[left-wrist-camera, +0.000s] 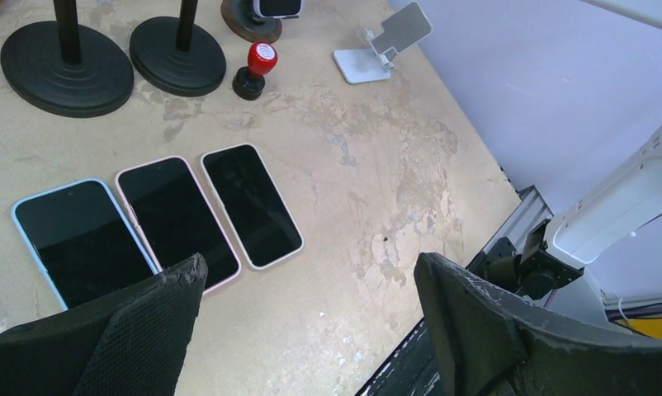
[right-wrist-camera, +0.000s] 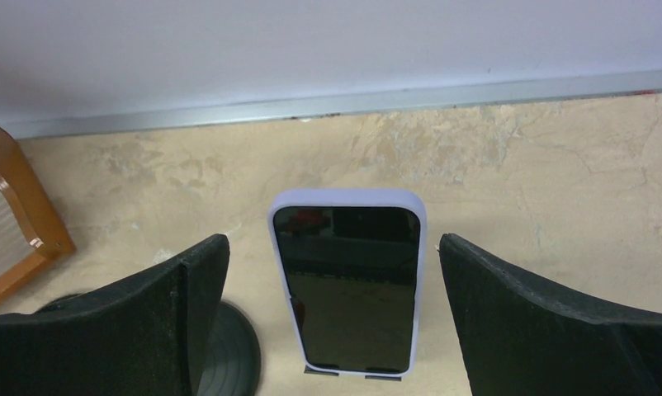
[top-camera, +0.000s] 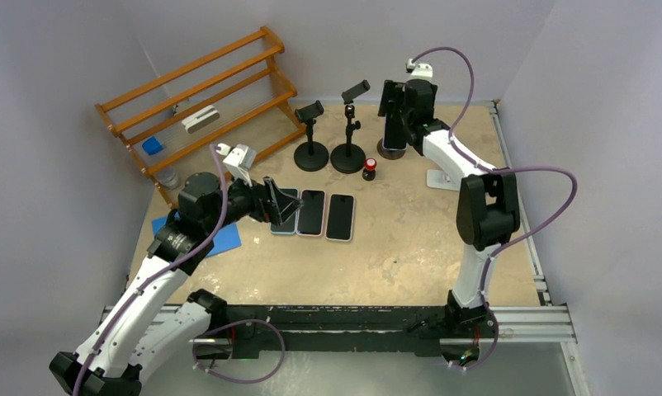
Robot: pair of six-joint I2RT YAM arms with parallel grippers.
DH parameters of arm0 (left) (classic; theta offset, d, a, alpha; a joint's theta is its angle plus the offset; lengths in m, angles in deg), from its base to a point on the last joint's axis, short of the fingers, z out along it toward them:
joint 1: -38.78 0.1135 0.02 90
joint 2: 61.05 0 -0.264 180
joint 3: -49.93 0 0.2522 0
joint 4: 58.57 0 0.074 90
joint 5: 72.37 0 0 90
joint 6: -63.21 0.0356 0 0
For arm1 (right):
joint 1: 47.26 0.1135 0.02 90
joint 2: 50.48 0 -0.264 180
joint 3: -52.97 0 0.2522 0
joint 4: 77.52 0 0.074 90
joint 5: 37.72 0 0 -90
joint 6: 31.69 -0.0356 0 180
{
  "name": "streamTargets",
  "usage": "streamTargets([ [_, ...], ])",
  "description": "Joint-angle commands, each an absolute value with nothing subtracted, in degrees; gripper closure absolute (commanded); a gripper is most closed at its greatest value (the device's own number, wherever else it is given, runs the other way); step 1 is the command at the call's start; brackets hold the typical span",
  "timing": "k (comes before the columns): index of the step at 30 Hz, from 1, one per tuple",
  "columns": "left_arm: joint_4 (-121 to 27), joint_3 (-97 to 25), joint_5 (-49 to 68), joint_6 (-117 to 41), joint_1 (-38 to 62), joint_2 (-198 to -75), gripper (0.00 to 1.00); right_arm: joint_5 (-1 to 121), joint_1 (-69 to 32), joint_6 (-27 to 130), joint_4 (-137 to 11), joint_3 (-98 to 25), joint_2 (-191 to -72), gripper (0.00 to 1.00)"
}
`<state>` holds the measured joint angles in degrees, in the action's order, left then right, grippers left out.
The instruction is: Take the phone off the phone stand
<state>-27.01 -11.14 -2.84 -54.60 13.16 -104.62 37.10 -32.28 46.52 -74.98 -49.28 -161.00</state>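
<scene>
1. Near the far edge of the table [left-wrist-camera: 377, 165], right of centre: the phone [right-wrist-camera: 348, 285], upright on the phone stand [left-wrist-camera: 241, 26], screen facing the right wrist camera.
2. Wears a pale lavender case with rounded corners, a thin rim of it showing all round the glass.
3. Screen dark and glossy, with faint reflections and a reddish glint near the top left.
4. Rests its bottom edge on a small lip of the stand; round brown base beneath, seen from the left wrist view.
5. Right gripper [right-wrist-camera: 332, 241] level with the phone, jaws wide apart, one finger on either side, neither touching the case.
6. Left gripper [left-wrist-camera: 309, 262] above the left-centre of the table, jaws likewise apart, holding nothing.
7. Just beyond it, lying flat side by side, screens up: blue-cased phone [left-wrist-camera: 80, 243], pink-cased phone [left-wrist-camera: 177, 219], white-cased phone [left-wrist-camera: 251, 205].
8. Left of the phone stand: two black stands [top-camera: 313, 136] on round bases, with a small red-capped item [left-wrist-camera: 257, 66] just beside them.
9. Toward the right edge: a white folding stand [left-wrist-camera: 385, 45].
</scene>
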Motion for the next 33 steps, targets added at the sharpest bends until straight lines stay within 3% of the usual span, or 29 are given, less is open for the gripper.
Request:
streamTargets([
  [1, -29.3, -11.7, -4.3, -53.8, 12.9, -104.8, 0.05, 37.5, -32.6, 49.1, -71.8, -53.6, -161.1, 0.01],
  [33, -29.7, -11.6, -5.3, -53.9, 12.9, -105.4, 0.06, 37.6, -32.5, 50.3, -72.3, -53.7, -165.1, 0.01],
])
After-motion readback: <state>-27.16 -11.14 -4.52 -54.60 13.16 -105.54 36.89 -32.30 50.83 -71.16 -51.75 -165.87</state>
